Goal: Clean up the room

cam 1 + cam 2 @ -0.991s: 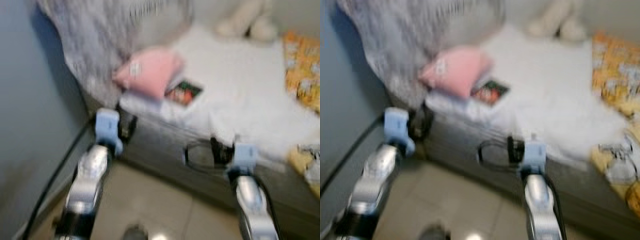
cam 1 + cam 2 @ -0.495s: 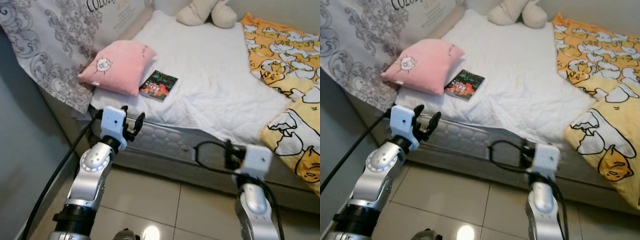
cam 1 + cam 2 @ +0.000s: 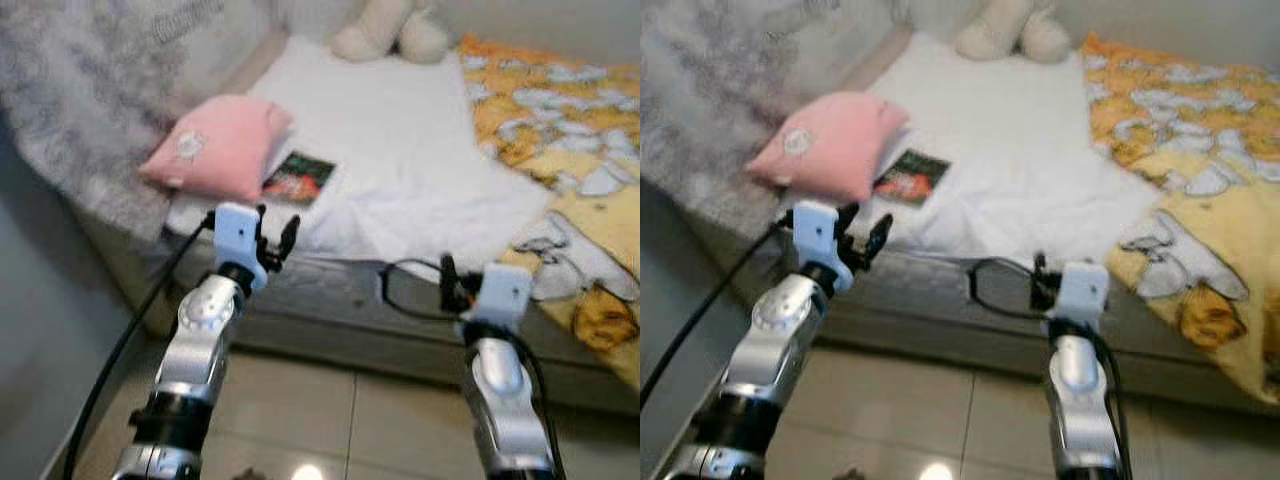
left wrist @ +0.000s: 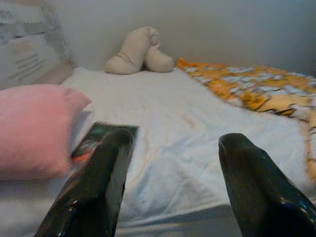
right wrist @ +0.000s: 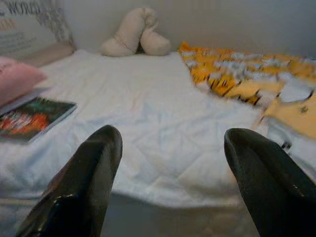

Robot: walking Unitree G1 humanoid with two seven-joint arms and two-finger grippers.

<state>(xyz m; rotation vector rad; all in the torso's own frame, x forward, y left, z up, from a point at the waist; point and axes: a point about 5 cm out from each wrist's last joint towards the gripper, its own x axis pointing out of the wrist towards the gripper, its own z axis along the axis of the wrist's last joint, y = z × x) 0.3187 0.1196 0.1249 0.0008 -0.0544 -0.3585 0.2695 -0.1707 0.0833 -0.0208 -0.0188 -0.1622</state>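
Pink pillow (image 3: pixel 218 148) and book (image 4: pixel 101 139) now sit just beyond my left jaws (image 4: pixel 173 187); both jaws, right (image 5: pixel 173 182) too, stay spread, so I've closed in.

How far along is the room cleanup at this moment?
Nothing looks done yet. The book lies on the white sheet beside the pink pillow, and the yellow blanket is rumpled across the bed's right side. Nothing is in hand: the left gripper and right gripper are both open and empty at the mattress edge. Picking up the book and tidying the bedding appear left.
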